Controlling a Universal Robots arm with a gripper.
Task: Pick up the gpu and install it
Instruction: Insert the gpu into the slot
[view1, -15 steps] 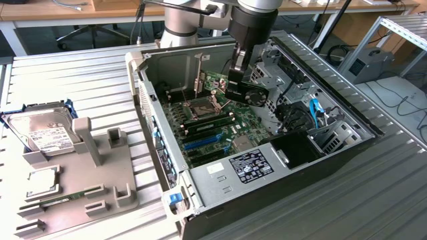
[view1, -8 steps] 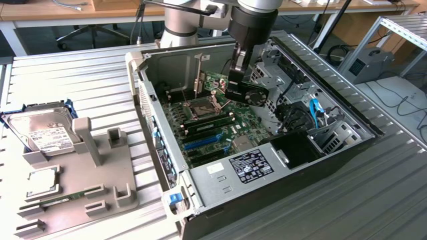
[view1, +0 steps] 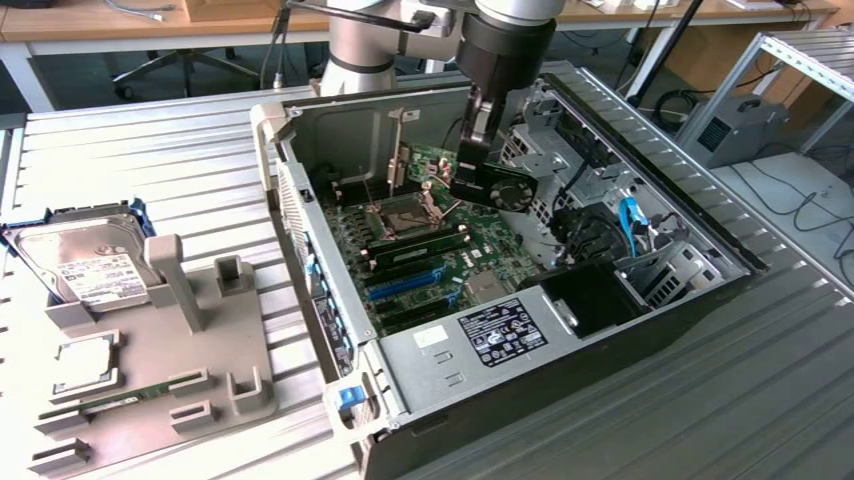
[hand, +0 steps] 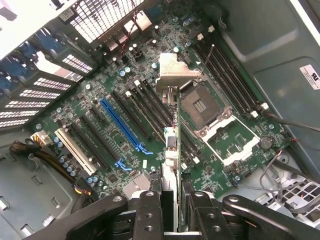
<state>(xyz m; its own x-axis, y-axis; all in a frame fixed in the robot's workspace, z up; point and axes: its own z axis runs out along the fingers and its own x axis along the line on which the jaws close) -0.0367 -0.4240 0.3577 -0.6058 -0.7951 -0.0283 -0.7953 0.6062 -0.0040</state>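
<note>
The gpu (hand: 172, 150) hangs edge-on between the jaws (view1: 483, 185), held above the open computer case (view1: 694, 300), its silvery bracket (hand: 172, 75) at the far end from the jaws. In the exterior view the card (view1: 505, 185) shows a black fan face and sits just under the arm's black wrist (view1: 501, 50), over the upper part of the motherboard (view1: 427, 240). The jaws are partly closed, clamped on the card's two flat faces; their dark fingers (hand: 150, 210) press it from both sides.

Straight below the card lies the green motherboard (hand: 125, 100). Beside the card's edge sits the empty processor socket (hand: 202, 107) with its metal frame. On the other side of the card run the long black slots, then a blue slot (hand: 122, 125) and a white slot (hand: 75, 150) farther away. The card is not seated in any slot; it floats above them.

The case lies on its side on a ridged metal table (view1: 147, 170), with the power supply (view1: 494, 330) at the near end. Well apart from the jaws, on the exterior view's left, a grey holder (view1: 174, 390) carries a hard drive (view1: 87, 265), a processor chip (view1: 83, 360) and a thin green memory stick (view1: 127, 400).
</note>
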